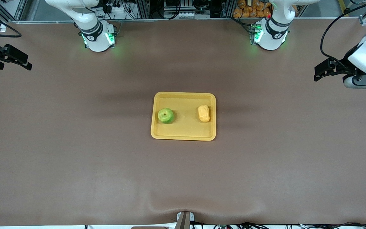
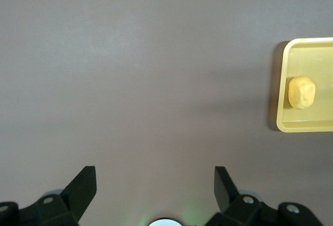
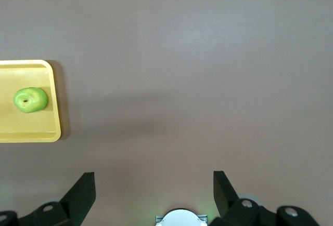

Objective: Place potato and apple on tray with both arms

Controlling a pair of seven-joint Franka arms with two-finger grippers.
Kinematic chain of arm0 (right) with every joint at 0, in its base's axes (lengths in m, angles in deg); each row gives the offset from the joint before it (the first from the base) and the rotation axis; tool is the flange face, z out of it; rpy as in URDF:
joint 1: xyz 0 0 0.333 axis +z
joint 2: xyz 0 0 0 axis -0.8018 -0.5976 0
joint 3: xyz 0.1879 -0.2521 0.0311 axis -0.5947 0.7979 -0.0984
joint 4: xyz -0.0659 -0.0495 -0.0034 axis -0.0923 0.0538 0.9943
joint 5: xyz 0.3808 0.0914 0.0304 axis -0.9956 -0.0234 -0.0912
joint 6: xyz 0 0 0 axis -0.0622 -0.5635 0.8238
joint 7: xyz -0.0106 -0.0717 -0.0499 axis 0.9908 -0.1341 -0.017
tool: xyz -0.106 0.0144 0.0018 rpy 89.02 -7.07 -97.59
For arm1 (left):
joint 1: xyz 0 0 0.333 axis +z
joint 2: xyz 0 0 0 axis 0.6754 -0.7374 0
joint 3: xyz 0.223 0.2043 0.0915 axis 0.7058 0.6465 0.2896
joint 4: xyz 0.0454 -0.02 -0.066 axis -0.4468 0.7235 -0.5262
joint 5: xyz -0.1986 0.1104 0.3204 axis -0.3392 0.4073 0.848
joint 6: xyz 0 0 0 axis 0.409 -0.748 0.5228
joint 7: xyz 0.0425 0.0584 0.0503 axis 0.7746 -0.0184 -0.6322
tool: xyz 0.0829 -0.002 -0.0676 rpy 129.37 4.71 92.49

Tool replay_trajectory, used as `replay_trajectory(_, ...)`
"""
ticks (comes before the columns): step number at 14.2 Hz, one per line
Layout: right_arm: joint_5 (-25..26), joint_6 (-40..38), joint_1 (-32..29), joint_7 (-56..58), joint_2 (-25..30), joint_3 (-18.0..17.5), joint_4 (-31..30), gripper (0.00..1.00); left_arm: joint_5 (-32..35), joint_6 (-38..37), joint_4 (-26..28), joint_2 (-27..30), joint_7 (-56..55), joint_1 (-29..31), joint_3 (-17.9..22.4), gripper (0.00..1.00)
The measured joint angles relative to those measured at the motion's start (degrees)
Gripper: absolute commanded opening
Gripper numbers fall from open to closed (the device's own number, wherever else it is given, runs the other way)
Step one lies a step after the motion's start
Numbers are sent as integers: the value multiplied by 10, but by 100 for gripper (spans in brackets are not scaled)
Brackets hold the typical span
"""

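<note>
Apple (image 1: 166, 115) and potato (image 1: 204, 113) resting apart on tray (image 1: 183, 133), apple toward the right arm's end. Left gripper (image 2: 155, 180) and right gripper (image 3: 154, 180) spread wide, empty, hovering over bare table (image 1: 75, 152) at either end.

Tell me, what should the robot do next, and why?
Probably nothing more than wait: the apple and potato already lie on the tray, apart. The left gripper and right gripper hang open over the table's ends, holding nothing.
</note>
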Motion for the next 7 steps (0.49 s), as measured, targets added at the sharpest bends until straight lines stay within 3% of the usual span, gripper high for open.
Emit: replay_trajectory(7, 22, 11, 0, 9, 0, 0, 0, 100, 0, 0, 0, 0, 0, 0, 0, 100)
